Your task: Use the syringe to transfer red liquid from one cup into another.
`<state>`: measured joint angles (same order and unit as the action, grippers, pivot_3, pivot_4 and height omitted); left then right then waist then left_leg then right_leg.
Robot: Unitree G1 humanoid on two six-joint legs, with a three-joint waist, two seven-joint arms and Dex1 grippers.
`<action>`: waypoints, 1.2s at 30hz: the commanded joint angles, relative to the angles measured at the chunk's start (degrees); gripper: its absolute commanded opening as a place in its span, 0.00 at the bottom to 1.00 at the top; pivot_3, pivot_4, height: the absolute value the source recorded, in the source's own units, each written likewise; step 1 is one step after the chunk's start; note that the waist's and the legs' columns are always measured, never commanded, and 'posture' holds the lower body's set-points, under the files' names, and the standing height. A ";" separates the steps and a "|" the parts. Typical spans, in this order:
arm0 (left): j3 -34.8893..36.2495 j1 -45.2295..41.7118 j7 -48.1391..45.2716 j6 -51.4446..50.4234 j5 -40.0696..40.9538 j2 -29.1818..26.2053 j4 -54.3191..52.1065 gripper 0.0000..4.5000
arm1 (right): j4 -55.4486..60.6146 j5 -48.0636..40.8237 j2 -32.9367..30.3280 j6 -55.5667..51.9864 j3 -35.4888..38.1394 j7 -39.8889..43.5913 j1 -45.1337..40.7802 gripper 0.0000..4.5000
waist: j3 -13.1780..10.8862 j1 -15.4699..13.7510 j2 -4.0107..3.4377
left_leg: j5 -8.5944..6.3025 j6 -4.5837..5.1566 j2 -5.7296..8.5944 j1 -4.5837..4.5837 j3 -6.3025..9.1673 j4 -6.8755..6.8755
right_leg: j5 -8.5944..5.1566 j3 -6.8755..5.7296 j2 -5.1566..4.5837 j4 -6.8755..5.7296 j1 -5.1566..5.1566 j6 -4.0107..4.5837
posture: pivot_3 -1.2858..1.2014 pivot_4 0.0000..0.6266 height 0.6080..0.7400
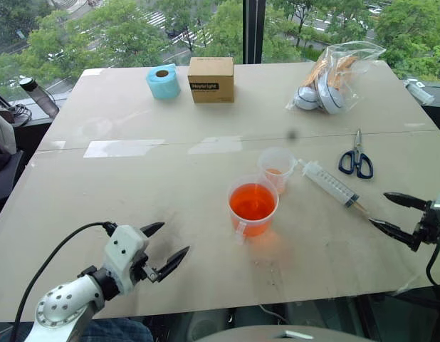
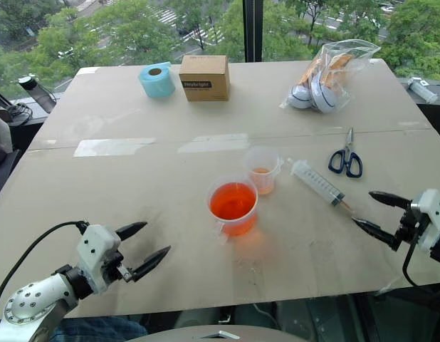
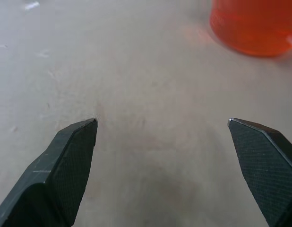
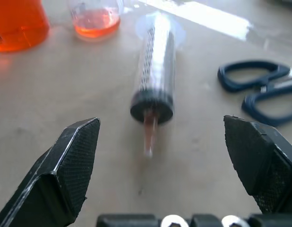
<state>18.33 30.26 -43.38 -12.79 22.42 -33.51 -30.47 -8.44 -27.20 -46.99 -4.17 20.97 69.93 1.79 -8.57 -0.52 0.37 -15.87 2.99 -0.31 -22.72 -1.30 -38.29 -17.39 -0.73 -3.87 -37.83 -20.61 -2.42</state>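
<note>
The syringe [image 1: 332,183] lies flat on the table [image 1: 134,199], its tip aimed at the right gripper [image 1: 392,211], whose two black fingers stand wide apart, holding nothing, just short of that tip. Beside the syringe's flanged end stands the smaller clear cup [image 1: 276,169] with only a faint orange film at its base; touching or nearly touching it on the near side is the wider handled cup [image 1: 253,205], filled with red liquid [image 1: 251,201]. Blue-handled scissors [image 1: 356,158] lie beyond the syringe. The left gripper [image 1: 166,247] hovers over bare tabletop with its jaws spread, empty, well apart from the cups.
</note>
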 commanded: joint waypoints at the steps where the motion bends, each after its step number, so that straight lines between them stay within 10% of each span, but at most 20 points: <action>1: 3.53 -1.41 -0.96 -1.92 3.44 -2.54 -3.54 1.00 | 8.48 -0.38 -1.49 -10.79 -1.53 -8.29 -3.87 0.99 | 0.00 -0.01 0.00 | 0.00 0.00 0.00 -0.02 0.00 0.00 | 0.06 0.00 0.00 0.00 -0.02 -0.10 | 0.52 0.24 1.00; 18: 3.67 -39.09 1.84 -36.31 36.30 -33.28 -12.53 1.00 | 12.60 8.36 -8.21 -61.83 -40.82 -12.70 -49.47 0.99 | -0.30 0.49 -0.02 | 0.16 -0.26 0.07 -0.51 0.03 0.01 | 0.08 -0.04 0.01 0.05 -0.52 -0.14 | 0.52 0.24 1.00; 26: -7.24 -67.22 13.21 -48.31 51.21 -33.47 -4.96 1.00 | 4.15 13.85 -3.03 -65.60 -53.21 -11.33 -58.35 0.99 | -0.43 1.24 0.10 | 0.21 -0.30 0.13 -1.25 0.03 -0.10 | 0.10 -0.04 0.20 -0.05 -1.15 -0.23 | 0.52 0.24 1.00; 36: -11.69 -76.59 12.37 -52.17 54.20 -33.46 -4.80 1.00 | -5.58 17.03 4.02 -68.53 -56.87 -11.58 -65.79 0.99 | -0.54 1.48 0.21 | 0.32 -0.46 0.12 -1.09 0.05 -0.21 | 0.09 0.01 0.41 -0.33 -1.14 -0.26 | 0.52 0.24 1.00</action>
<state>6.10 -44.98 -30.88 -65.03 76.62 -66.82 -35.04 -13.76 -11.02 -42.66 -72.33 -35.74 58.20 -62.15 -9.12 0.96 0.58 -15.56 2.53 -0.19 -23.82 -1.26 -38.52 -17.29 -0.72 -3.46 -38.19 -21.75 -2.69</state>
